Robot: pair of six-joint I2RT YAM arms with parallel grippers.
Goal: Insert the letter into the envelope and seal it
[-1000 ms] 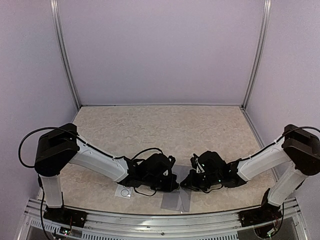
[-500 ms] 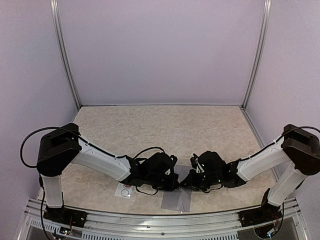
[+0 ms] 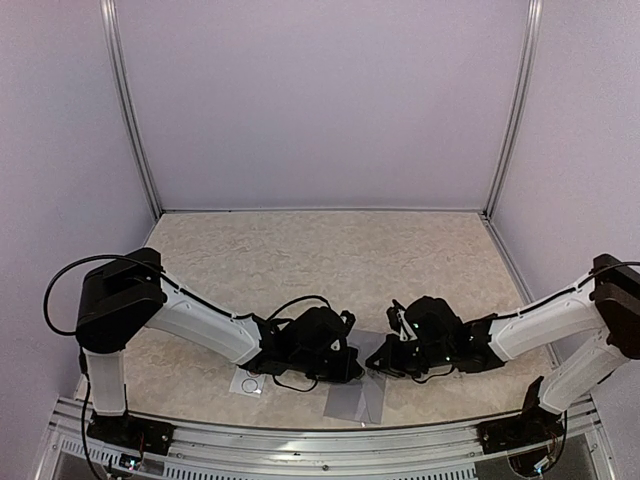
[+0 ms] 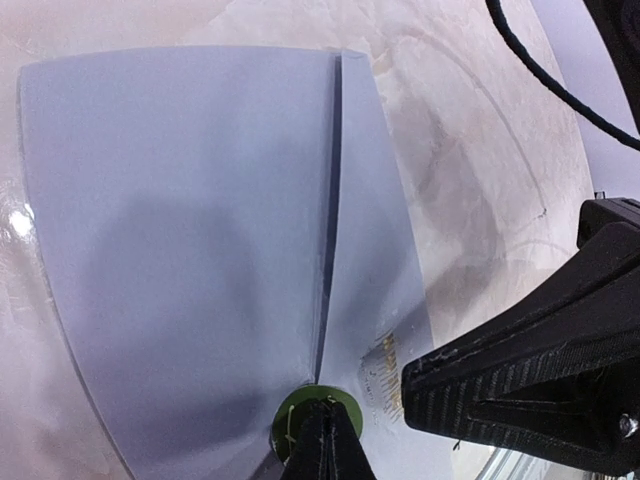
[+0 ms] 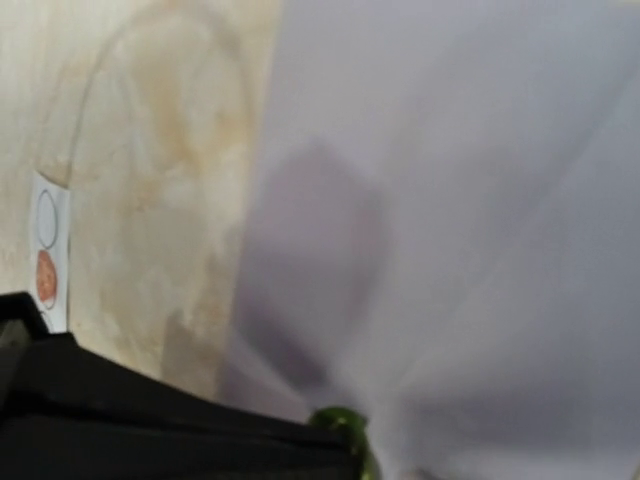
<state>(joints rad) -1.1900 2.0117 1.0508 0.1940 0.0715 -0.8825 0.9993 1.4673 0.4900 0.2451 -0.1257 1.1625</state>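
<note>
The grey envelope (image 3: 355,398) lies flat at the near table edge between both grippers. In the left wrist view the envelope (image 4: 180,250) has its flap folded down, with a green round sticker (image 4: 290,418) at the flap's point. My left gripper (image 4: 320,425) is shut, its tip pressed on the sticker. My right gripper (image 4: 415,372) is shut just above the envelope just right of the sticker. In the top view the left gripper (image 3: 343,366) and right gripper (image 3: 378,362) nearly meet. The right wrist view is blurred and shows the envelope (image 5: 450,200) and sticker (image 5: 340,422). The letter is hidden.
A small white sticker card (image 3: 247,383) lies left of the envelope, by the left arm. In the right wrist view the card (image 5: 46,250) shows an empty circle and an orange sticker. The metal rail (image 3: 320,440) runs along the near edge.
The right arm's elbow has swung out to the right and lower, and its gripper has shifted slightly right. The left gripper has edged a little toward the envelope.
</note>
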